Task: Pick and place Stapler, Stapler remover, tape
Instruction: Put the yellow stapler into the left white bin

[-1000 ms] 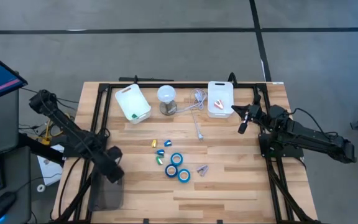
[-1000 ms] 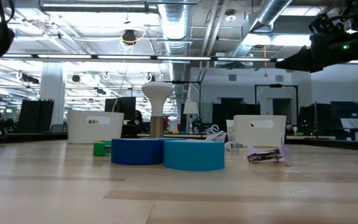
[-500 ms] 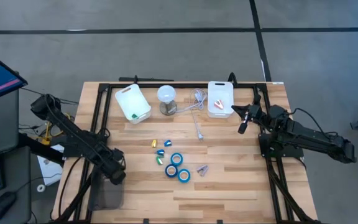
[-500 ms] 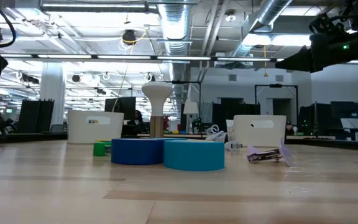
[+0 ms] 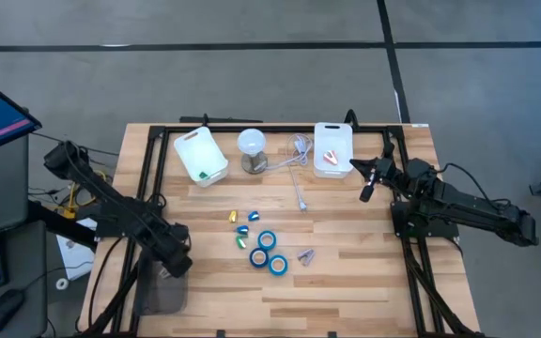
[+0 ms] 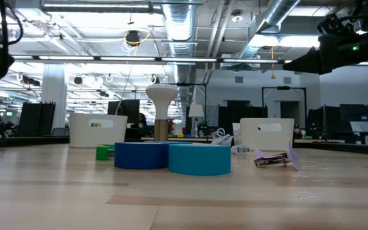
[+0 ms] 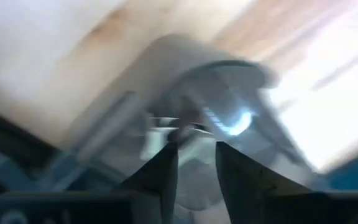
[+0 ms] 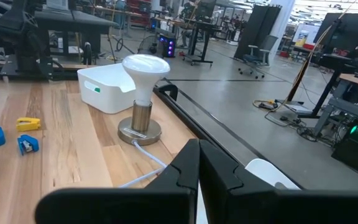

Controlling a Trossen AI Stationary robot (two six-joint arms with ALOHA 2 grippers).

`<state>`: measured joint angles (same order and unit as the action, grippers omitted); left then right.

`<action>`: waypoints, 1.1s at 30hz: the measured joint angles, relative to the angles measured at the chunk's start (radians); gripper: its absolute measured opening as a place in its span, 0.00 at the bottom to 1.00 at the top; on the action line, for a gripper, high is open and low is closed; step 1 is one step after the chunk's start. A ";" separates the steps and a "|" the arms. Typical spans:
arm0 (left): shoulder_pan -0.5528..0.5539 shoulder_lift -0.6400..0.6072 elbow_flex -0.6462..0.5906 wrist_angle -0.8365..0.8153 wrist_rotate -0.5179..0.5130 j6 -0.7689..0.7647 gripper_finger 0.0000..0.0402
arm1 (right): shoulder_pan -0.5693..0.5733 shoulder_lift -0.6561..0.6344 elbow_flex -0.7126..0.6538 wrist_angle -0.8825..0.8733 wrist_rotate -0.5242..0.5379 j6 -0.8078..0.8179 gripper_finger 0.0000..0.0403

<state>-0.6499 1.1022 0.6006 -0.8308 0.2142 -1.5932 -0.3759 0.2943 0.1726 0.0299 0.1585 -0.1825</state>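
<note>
A pale wooden table (image 5: 346,282) framed in black rails stands on a grey floor, with an open workshop behind it in the low view. Near the middle, a little toward the front, lie the three blue rolls of tape (image 5: 266,252), bunched so that neighbours touch or nearly touch; a small metallic piece (image 5: 305,255) lies just beside them on the right-arm side, and small blue, yellow and green clips (image 5: 240,225) sit just behind. Along the far edge stand the left white bin (image 5: 200,155), a small lamp (image 5: 252,150) and the right white bin (image 5: 332,148), which holds something orange.

The left gripper (image 5: 172,261) hangs over the table's left front corner, its fingers (image 7: 166,174) a narrow gap apart and gripping nothing. The tape lies from it toward the table's centre, at about the same depth, so a mostly sideways reach would probably meet the rolls. The right gripper (image 5: 366,188) waits just beside the right bin, its fingers pressed together; the tape lies forward and inward from it. The left arm looks somewhat nearer
</note>
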 joint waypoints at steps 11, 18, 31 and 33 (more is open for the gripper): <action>0.065 -0.223 0.000 0.174 -0.164 0.025 0.03 | 0.000 0.000 0.000 0.000 0.000 0.000 0.00; 0.096 -0.232 0.000 0.198 -0.537 0.145 0.01 | 0.000 0.000 0.000 0.000 0.000 0.000 0.00; 0.379 0.083 0.041 0.195 -0.516 0.327 0.01 | 0.000 0.000 0.000 0.007 0.000 0.000 0.00; 0.419 0.096 0.078 0.204 -0.517 0.390 0.01 | 0.000 0.000 0.000 0.007 0.000 0.003 0.00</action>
<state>-0.2305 1.1987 0.6785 -0.6270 -0.3024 -1.2037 -0.3758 0.2943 0.1726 0.0369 0.1585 -0.1796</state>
